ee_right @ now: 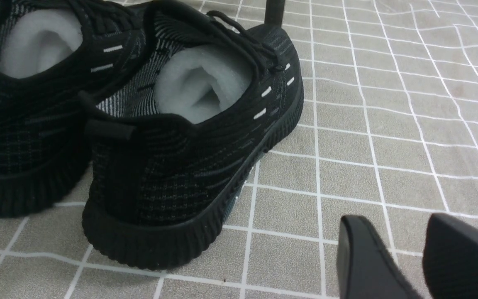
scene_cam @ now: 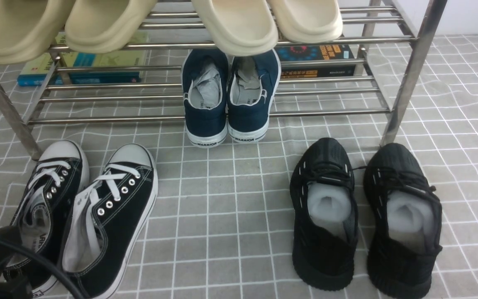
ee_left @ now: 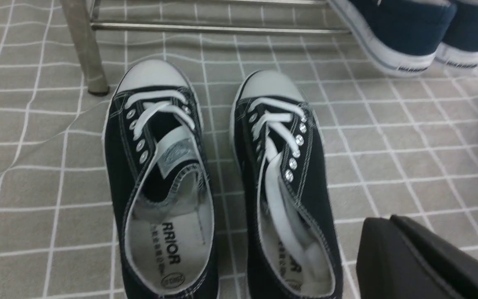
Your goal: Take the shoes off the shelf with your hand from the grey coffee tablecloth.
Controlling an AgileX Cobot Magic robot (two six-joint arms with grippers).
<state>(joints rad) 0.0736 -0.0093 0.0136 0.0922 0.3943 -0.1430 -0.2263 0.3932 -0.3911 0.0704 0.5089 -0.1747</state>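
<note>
My left gripper [ee_left: 382,220] is pressed together, empty, by the laced sneakers [ee_left: 222,182] — both on the cloth [scene_cam: 222,216], near left of the rack [scene_cam: 407,79]. I judge I'm between grasps; gripping one needs those fingers spread first.

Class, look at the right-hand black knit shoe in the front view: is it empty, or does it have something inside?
Not empty: a roll of white padding shows inside the opening of the black knit shoe.
</note>
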